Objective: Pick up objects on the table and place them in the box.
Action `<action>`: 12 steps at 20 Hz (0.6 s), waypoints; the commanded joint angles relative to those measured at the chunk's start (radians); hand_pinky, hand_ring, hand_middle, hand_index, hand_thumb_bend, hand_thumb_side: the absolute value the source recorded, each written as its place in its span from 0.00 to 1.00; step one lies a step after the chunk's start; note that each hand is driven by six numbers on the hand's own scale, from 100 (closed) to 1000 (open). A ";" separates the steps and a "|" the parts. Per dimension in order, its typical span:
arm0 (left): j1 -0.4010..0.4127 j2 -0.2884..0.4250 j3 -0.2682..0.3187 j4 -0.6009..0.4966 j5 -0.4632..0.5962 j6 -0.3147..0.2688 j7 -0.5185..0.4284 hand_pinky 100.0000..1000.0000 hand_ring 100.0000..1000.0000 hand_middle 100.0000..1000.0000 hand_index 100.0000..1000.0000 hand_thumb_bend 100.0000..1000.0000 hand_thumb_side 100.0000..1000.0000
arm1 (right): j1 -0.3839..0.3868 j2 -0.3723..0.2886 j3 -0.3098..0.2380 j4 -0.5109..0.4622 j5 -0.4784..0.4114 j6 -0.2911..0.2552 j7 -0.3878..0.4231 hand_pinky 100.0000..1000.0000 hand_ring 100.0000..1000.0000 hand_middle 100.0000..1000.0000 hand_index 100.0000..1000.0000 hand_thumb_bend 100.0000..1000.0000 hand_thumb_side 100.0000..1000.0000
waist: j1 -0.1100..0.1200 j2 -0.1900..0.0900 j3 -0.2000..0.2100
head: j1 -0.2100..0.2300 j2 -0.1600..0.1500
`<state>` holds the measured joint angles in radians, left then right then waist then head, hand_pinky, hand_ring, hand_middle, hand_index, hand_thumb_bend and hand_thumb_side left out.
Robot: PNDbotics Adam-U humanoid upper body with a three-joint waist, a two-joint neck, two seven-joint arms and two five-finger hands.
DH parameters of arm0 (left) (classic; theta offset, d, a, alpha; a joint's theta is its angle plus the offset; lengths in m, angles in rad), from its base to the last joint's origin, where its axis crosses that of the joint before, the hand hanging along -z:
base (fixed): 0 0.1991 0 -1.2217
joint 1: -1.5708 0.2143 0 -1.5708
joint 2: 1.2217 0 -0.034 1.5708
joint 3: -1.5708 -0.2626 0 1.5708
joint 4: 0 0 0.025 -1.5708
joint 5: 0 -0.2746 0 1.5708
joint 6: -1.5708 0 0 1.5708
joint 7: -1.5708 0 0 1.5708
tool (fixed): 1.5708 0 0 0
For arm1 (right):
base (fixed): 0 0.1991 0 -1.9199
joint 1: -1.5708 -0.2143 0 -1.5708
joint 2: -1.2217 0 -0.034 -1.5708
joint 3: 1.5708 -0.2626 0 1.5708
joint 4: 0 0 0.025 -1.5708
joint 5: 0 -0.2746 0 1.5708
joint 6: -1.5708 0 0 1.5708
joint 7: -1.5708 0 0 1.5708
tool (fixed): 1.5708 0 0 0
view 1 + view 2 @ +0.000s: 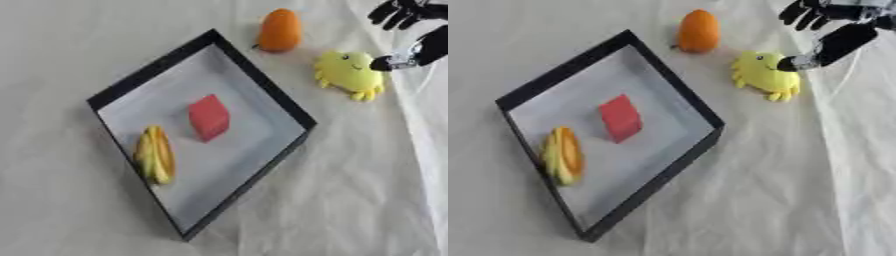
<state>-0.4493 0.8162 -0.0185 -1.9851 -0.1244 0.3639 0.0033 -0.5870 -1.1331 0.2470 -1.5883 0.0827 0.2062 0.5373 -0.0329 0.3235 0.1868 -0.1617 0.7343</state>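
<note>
In box [262, 85]: red block [209, 117], yellow-orange piece [155, 154] | left on surface [350, 190], upper right: orange fruit [280, 30], yellow crab toy [348, 72] | my right hand [833, 42] fingers apart, thumb tip above the toy, nothing held

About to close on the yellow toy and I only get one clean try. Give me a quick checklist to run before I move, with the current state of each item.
1. Right hand at the yellow toy: not yet, a fingertip is above its right edge.
2. Fingers around the toy: not ok, they are spread and not closed on it.
3. Orange object clear of the toy: ok, it lies apart, up and to the left.
4. Free space in the box: ok, the red block and yellow-orange piece leave bare floor.
5. Left hand clear: cannot tell, it shows in neither view.
</note>
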 commanded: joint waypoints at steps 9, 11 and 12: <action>-0.017 0.006 0.016 -0.015 0.003 0.007 0.007 0.85 0.79 0.74 0.81 0.33 0.53 | -0.041 -0.024 0.055 0.039 0.048 0.073 -0.061 0.85 0.80 0.81 0.88 0.46 0.17 | -0.015 -0.022 0.015 | -0.017 -0.023; -0.016 0.002 0.019 -0.015 0.004 0.004 0.011 0.85 0.79 0.74 0.81 0.33 0.53 | -0.050 -0.013 0.066 0.052 0.061 0.072 -0.061 0.85 0.80 0.81 0.88 0.46 0.17 | -0.015 -0.019 0.019 | -0.019 -0.022; -0.016 0.001 0.020 -0.015 0.006 0.001 0.013 0.85 0.79 0.74 0.81 0.32 0.53 | -0.055 -0.007 0.071 0.058 0.069 0.071 -0.062 0.85 0.80 0.82 0.88 0.47 0.17 | -0.014 -0.018 0.021 | -0.021 -0.021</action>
<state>-0.4509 0.7986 -0.0183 -1.9851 -0.1215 0.3681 0.0112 -0.6270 -1.1194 0.3225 -1.5368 0.1382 0.2757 0.4786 -0.0375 0.3240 0.2077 -0.1785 0.7255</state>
